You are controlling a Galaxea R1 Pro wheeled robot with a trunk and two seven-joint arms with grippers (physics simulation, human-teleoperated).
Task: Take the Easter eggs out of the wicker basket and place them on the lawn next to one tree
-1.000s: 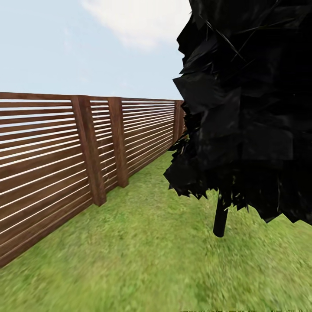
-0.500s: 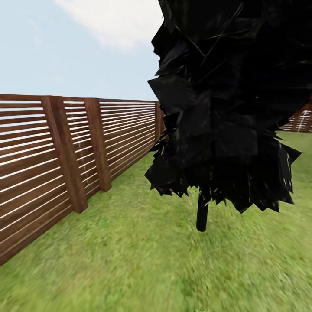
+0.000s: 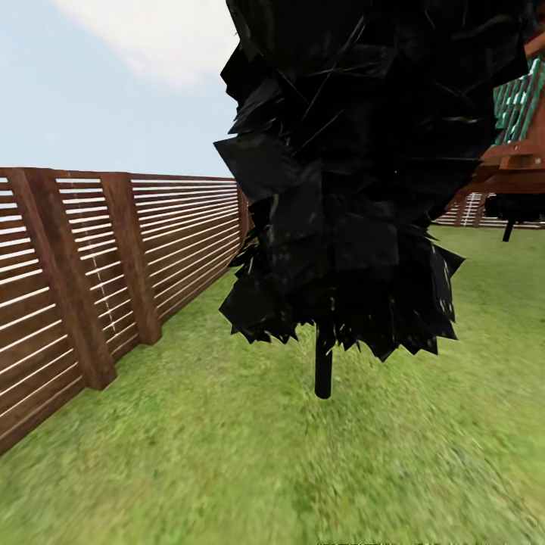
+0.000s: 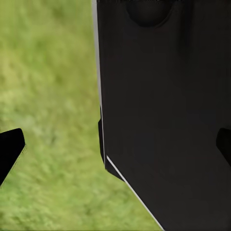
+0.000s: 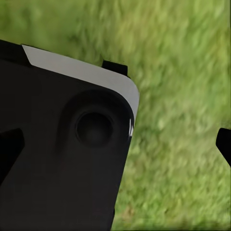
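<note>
The lawn spreads out in front of me in the head view, mottled green and blurred. The three Easter eggs and the wicker basket are out of view, and so is the thick-trunked tree. In the left wrist view my left gripper is open, its dark fingertips far apart at the picture's edges, with a black part of my own body and grass behind them. My right gripper is open too, with nothing held, over grass and my black body.
A dark conifer on a thin black trunk stands close ahead, mid-picture. The brown slat fence runs along the left and recedes. At the far right are a wooden play structure with green railings and a small dark tree.
The whole head view has shifted left, so the camera has turned right. The conifer and fence posts now sit further left, and the play structure has come into sight at the right.
</note>
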